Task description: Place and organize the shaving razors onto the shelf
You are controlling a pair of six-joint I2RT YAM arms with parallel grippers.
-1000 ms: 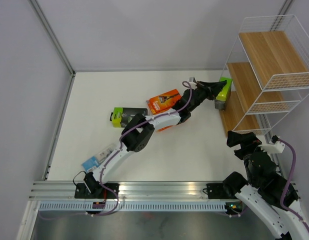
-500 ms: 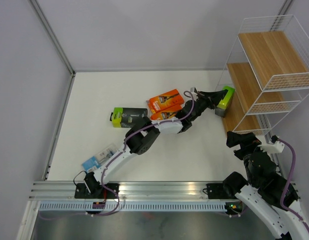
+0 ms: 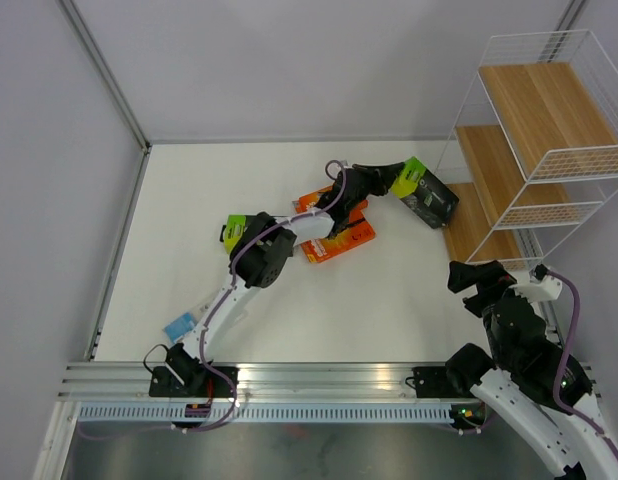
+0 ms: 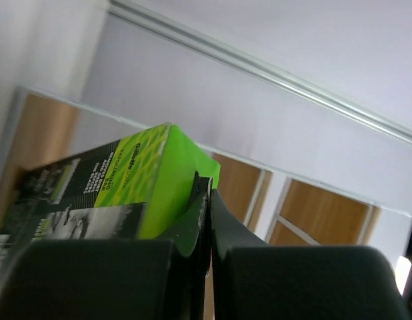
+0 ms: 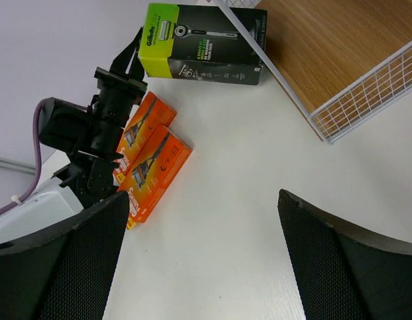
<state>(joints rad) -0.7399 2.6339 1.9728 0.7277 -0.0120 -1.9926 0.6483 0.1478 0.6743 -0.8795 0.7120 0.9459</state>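
Note:
My left gripper (image 3: pixel 381 181) is shut on the lime-green end flap of a black and lime razor pack (image 3: pixel 421 194). The pack's black end points at the left edge of the lowest tier of the shelf (image 3: pixel 529 110). The left wrist view shows the jaws pressed together on the lime flap (image 4: pixel 186 220), with wooden shelf tiers (image 4: pixel 326 213) behind. Two orange razor packs (image 3: pixel 334 228) lie side by side under the left forearm. Another black and lime pack (image 3: pixel 232 232) is half hidden by the left elbow. A blue-carded blister pack (image 3: pixel 179 326) lies near left. My right gripper (image 3: pixel 482 281) is open and empty.
The right wrist view looks down on the held pack (image 5: pixel 206 47), the orange packs (image 5: pixel 149 150), the shelf's wire edge (image 5: pixel 366 93) and bare white table between the right fingers. Grey walls close the table at the back and left.
The left gripper has drawn back leftward from the shelf, taking the black and lime pack along and turning it. The left elbow has swung left. The right arm has barely moved.

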